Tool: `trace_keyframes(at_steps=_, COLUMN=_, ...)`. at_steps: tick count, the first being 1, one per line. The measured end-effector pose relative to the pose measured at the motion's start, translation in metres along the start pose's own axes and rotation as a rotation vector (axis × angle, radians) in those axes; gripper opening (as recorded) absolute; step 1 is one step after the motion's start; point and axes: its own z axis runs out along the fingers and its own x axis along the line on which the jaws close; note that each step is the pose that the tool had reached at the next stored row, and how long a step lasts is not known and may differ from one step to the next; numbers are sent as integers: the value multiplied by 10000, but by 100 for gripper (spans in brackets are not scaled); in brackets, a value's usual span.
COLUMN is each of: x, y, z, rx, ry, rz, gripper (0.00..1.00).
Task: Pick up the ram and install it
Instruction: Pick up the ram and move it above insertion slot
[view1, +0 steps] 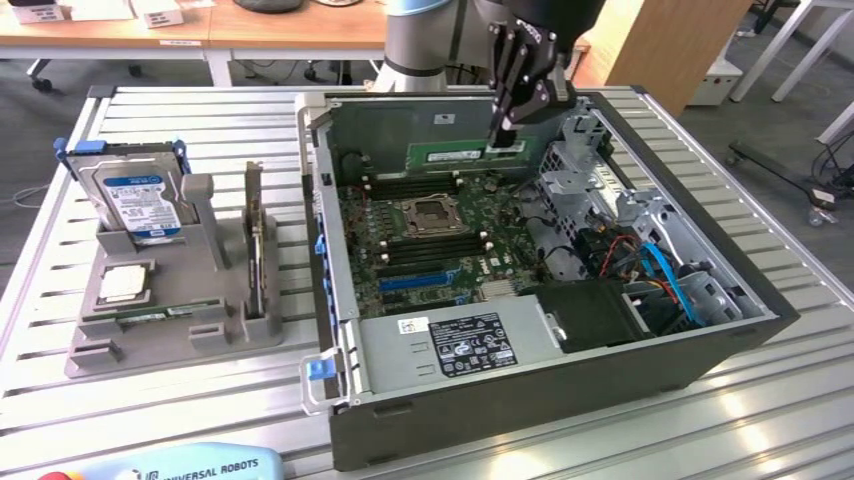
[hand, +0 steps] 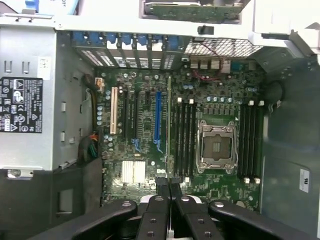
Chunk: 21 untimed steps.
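Green ram (view1: 461, 153): clenched edge-on in gripper (hand: 169, 186), hanging over motherboard (hand: 145, 150) inside computer case (view1: 534, 410). Long axis parallel to black memory slots (hand: 184, 140), just beside them.

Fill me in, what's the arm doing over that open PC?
The arm's gripper is shut on the ram, a green stick held on edge above the motherboard inside the open computer case. From the wrist view it runs alongside the black memory slots and does not look seated yet. The hard drive sits in its holder outside the case.
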Motion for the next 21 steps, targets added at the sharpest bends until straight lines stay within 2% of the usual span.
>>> trace_keyframes(at_steps=7, x=-174, y=-4, z=11, rx=2, ry=1, rz=7, gripper=12)
trace_keyframes(at_steps=21, x=-317, y=-7, z=26, rx=3, ry=-1, rz=15, gripper=12)
